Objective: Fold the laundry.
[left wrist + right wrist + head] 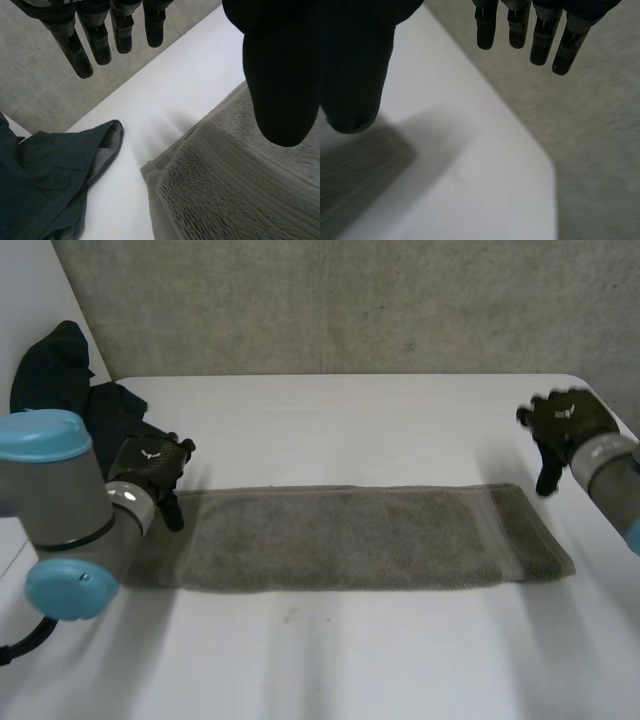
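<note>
A grey-brown towel [350, 538] lies folded into a long strip across the middle of the white table [330, 430]. My left hand [150, 472] hovers over the towel's left end, fingers [75, 47] straight and apart from the thumb [282, 75], holding nothing. A corner of the towel [230, 185] lies below that thumb. My right hand [562, 425] is raised just beyond the towel's right end, fingers [520, 30] straight and empty, with the towel's end [355, 175] under its thumb [355, 65].
A heap of dark clothing [75, 390] sits at the table's far left corner, close to my left hand; its edge [55, 175] lies beside the towel's corner. The table's right edge [547, 165] runs close under my right hand, with grey floor [590, 150] beyond.
</note>
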### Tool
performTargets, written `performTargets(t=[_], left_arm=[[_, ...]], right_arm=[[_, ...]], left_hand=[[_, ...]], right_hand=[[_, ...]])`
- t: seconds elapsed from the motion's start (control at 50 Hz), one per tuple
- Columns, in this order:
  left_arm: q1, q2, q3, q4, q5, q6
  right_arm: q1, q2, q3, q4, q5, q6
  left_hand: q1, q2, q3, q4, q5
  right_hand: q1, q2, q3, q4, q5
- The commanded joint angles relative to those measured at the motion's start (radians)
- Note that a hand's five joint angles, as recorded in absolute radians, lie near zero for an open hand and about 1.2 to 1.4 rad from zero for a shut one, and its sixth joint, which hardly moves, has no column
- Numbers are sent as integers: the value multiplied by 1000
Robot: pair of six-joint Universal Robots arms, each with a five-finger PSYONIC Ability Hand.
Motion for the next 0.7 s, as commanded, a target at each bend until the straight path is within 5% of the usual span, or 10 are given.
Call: performTargets(t=[0.02, 0.12, 0.34, 0.44, 0.7], left_arm=[[1, 98, -152, 71, 17, -33], [0, 107, -195, 125, 23, -38], [-3, 105, -204, 134, 23, -39], [-6, 104, -207, 136, 23, -39], [-5, 127, -221, 138, 22, -39]], right_arm=[[-103, -96, 285, 66, -158, -2], [-153, -109, 438, -53, -234, 0], [-189, -34, 480, -186, -244, 1], [-192, -6, 468, -245, -243, -3], [-403, -73, 455, -255, -234, -41]], left_hand=[[-16, -31, -38, -30, -54], [-16, -31, -38, -30, -54], [-16, -31, -38, -30, -54], [-16, -31, -38, -30, -54], [-16, -31, -38, -30, -54]], right_hand=[[-30, -46, -41, -61, -70], [219, 203, 208, 188, 179], [382, 365, 370, 350, 341], [1188, 1172, 1176, 1157, 1148], [1191, 1174, 1179, 1160, 1150]])
